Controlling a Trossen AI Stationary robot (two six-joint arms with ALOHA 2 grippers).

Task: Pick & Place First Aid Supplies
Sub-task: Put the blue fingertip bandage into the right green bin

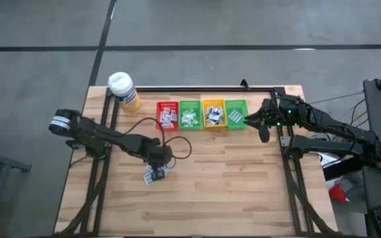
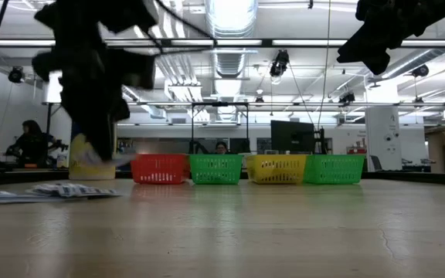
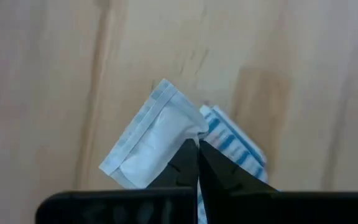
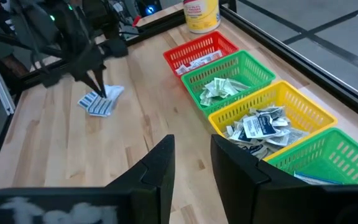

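Note:
At least three sachets show left of centre [image 1: 153, 175]: a white one with a grey-blue edge [image 3: 151, 146] and blue-striped ones on the table partly under it. They also show in the right wrist view [image 4: 98, 102] and the low view [image 2: 52, 191]. My left gripper [image 3: 197, 146] points down over them, fingers shut, tips at the white sachet's corner. It also shows in the high view [image 1: 159, 160]. My right gripper [image 4: 191, 158] is open and empty, raised beside the right green bin [image 1: 235, 112]. My left gripper comes from above, pointing down, with its shut fingertips [image 3: 188, 155] at the white sachet's corner [image 3: 194, 127]. They pinch it. The sachet is lifted off the table.
Red [image 1: 167, 114], green [image 1: 190, 114], yellow [image 1: 213, 113] and green bins stand in a row at the far edge, each with sachets inside. A white-capped yellow bottle [image 1: 123, 90] stands at the far left. A black cable [image 1: 180, 142] loops over the table. Bare wood lies near and right.

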